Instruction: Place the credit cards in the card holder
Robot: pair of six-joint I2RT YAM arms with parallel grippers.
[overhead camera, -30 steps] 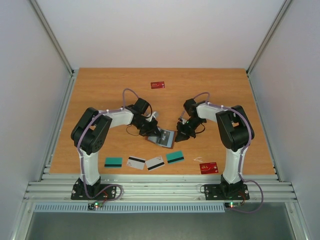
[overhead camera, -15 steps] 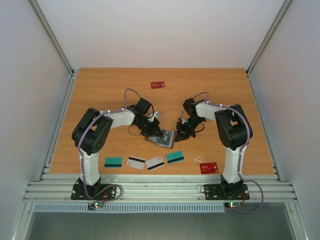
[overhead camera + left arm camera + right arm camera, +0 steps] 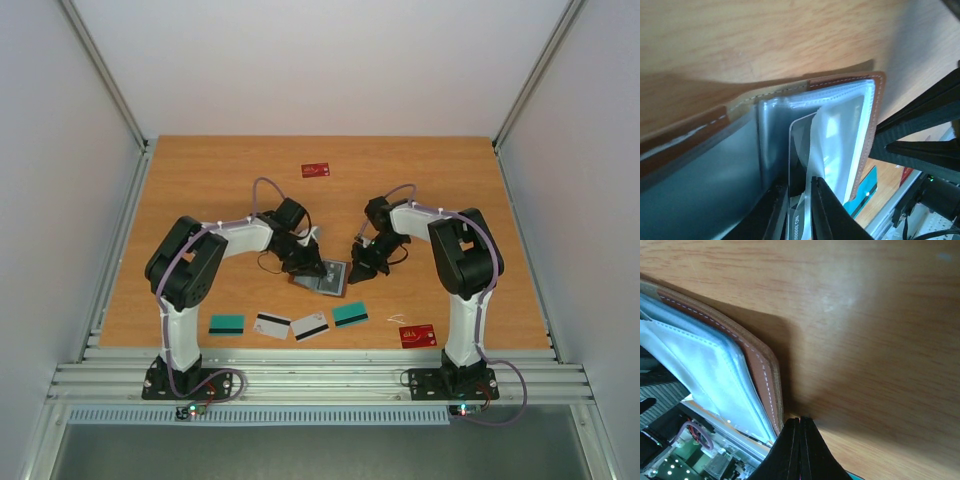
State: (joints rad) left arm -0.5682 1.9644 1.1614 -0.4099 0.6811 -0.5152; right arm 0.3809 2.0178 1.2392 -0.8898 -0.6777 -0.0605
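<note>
I've got one card (image 3: 799,165) halfway in the card holder (image 3: 328,278), left jaws barely parted round it, right jaws shut, six cards (image 3: 310,326) to go.

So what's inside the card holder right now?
One card sits partway in a clear sleeve of the open card holder, its near end between the fingers of the left gripper. What lies deeper is covered.

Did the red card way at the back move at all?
No. The red card lies just as near the far edge of the table as it did before.
</note>
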